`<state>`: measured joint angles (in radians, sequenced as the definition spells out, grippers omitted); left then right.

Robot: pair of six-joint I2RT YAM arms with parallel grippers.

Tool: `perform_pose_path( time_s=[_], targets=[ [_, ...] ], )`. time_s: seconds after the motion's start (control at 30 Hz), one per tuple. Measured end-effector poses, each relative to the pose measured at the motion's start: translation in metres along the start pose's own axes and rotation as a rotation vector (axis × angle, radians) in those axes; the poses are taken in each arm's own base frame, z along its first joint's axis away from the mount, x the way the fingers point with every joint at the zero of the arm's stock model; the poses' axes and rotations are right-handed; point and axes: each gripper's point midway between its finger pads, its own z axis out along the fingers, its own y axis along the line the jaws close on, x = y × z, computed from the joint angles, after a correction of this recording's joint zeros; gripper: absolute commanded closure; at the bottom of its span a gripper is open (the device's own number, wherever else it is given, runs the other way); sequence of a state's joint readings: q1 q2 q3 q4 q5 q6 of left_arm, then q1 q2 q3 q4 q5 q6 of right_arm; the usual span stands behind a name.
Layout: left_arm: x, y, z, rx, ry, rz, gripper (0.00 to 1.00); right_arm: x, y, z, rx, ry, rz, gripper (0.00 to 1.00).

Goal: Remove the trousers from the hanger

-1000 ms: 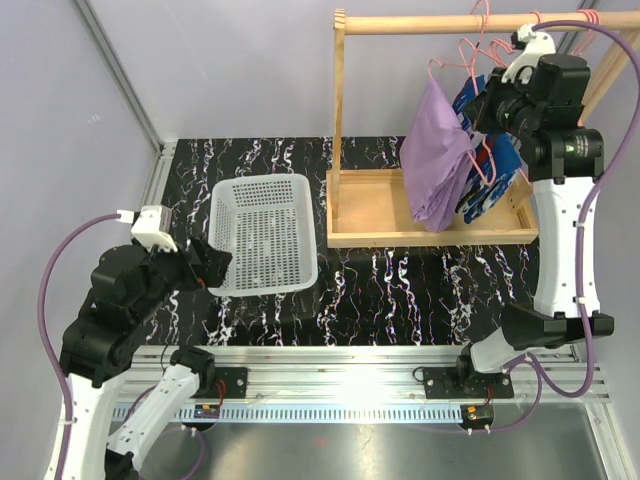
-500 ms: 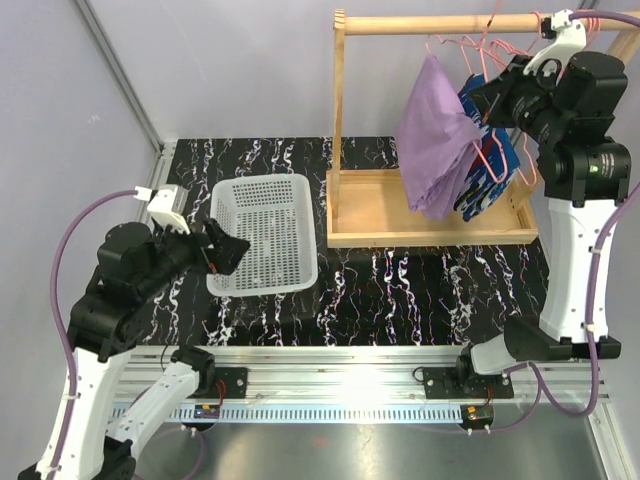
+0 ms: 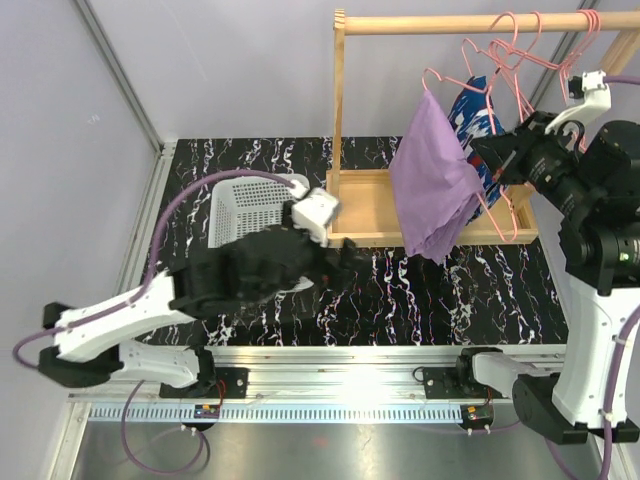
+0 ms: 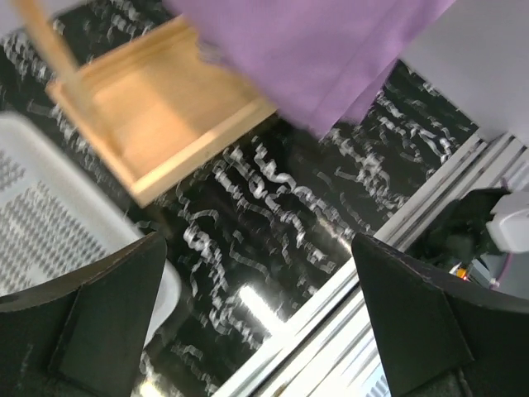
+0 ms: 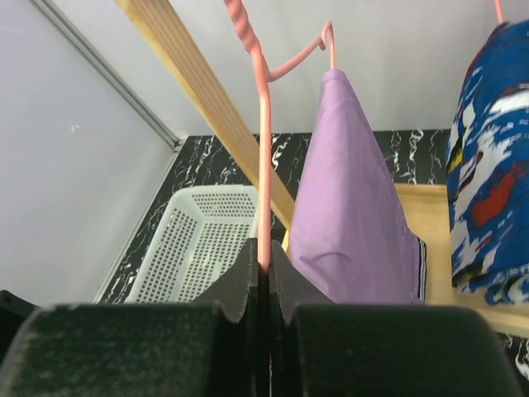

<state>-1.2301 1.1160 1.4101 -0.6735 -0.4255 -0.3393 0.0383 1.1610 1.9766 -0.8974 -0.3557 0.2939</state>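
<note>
The lilac trousers (image 3: 432, 190) hang from a pink wire hanger (image 3: 487, 205) below the wooden rail (image 3: 450, 22). My right gripper (image 3: 480, 158) is shut on that hanger's wire (image 5: 264, 165), just right of the lilac cloth (image 5: 351, 198). The blue patterned trousers (image 3: 472, 105) hang behind it and show at the right edge of the right wrist view (image 5: 492, 182). My left gripper (image 3: 348, 268) is open and empty, well above the table in front of the rack. In its view (image 4: 256, 244) the lilac hem (image 4: 314, 50) hangs above.
A white mesh basket (image 3: 245, 200) sits left of the wooden rack base (image 3: 370, 205), partly hidden by my left arm. Several other pink hangers (image 3: 515, 45) hang on the rail. The rack's upright post (image 3: 338, 110) stands at its left end.
My left arm has swung from left of the basket to the table's middle, in front of the rack. My right gripper has moved up with the hanger; the lilac trousers swung leftward.
</note>
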Motion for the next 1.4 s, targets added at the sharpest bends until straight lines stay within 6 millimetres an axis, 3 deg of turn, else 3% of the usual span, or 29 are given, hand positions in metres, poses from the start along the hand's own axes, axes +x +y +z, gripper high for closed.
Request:
perform_pose_path(
  time_s=[0.13,0.27,0.47,0.7,0.9,1.13,1.4],
  targets=[
    [-0.020,-0.055,0.025,0.013,-0.057,0.089,0.01,0.008,0.004,-0.018,0.008,0.011,0.027,1.00],
    [-0.022,-0.079,0.054,-0.025,-0.092,0.158,0.01,0.016,0.000,-0.027,0.054,0.040,0.057,1.00],
    [0.012,-0.086,0.091,-0.065,-0.109,0.280,0.01,0.013,-0.006,-0.039,0.133,0.051,0.095,1.00],
    [0.057,-0.105,0.111,0.036,-0.139,0.416,0.01,-0.001,-0.001,-0.058,0.159,0.003,0.093,1.00],
    [0.066,-0.128,0.137,0.080,-0.187,0.443,0.01,-0.003,0.000,-0.063,0.167,-0.008,0.102,1.00],
    [0.088,-0.141,0.166,0.076,-0.199,0.462,0.01,-0.010,0.004,-0.065,0.166,-0.026,0.130,1.00],
    [0.073,-0.138,0.179,-0.011,-0.281,0.466,0.08,-0.014,0.011,-0.073,0.146,-0.049,0.141,1.00]
  ],
)
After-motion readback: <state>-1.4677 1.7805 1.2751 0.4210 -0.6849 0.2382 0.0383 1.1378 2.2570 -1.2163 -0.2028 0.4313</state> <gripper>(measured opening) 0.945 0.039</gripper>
